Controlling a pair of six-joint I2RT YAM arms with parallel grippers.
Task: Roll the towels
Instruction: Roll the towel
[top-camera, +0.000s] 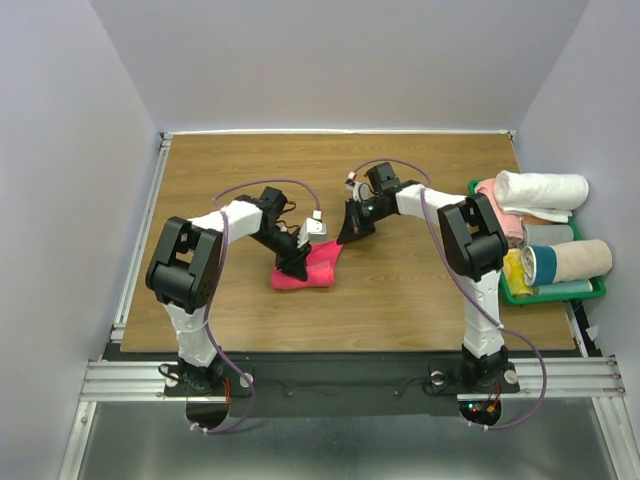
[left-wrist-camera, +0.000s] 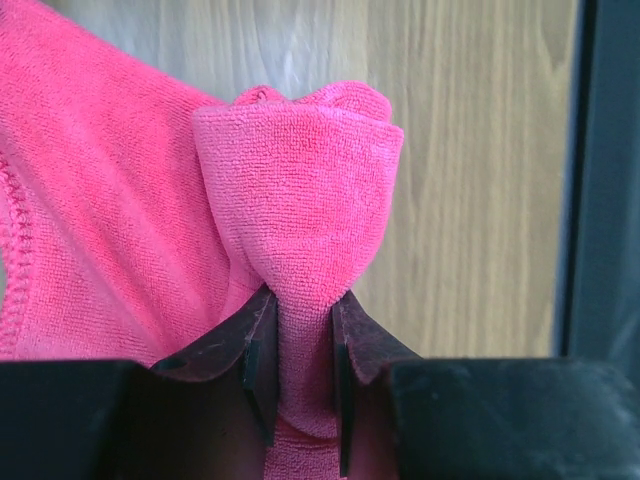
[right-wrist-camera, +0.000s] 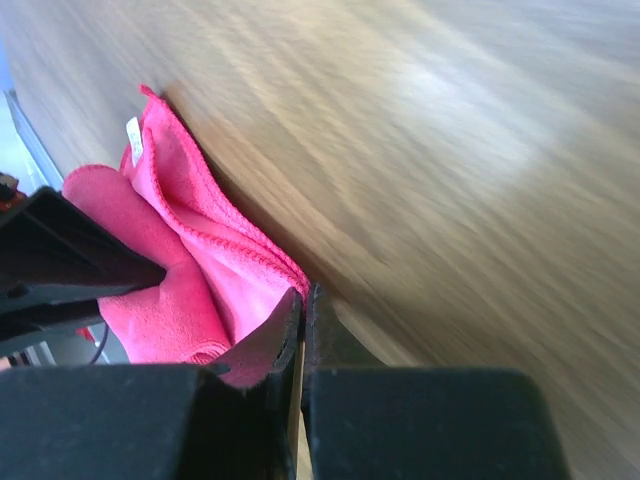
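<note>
Well to the left of the green bin (top-camera: 510, 292) with its rolled towels (top-camera: 545, 190), near the middle of the table (top-camera: 420, 300), the pink towel (top-camera: 305, 272) is lying partly rolled up, with its far part still unrolled. The left tool (left-wrist-camera: 303, 320), on the side of the towel away from the bin, is pinching a thick bunched fold that is bulging out above its jaws. The right tool (right-wrist-camera: 303, 300), on the side nearer the bin, is pressing its jaws together on what looks like only a thin hemmed edge. That slim hold is posing the main risk: if the arms are going to pull apart to spread the cloth, the edge is likely to slip free and the towel to collapse. The left grip is gathering several layers, so any stretch is risking dragging folds along instead of opening them, which would give a lumpy, skewed roll. Both tools are working close together, so a careless move is risking a knock between them.
</note>
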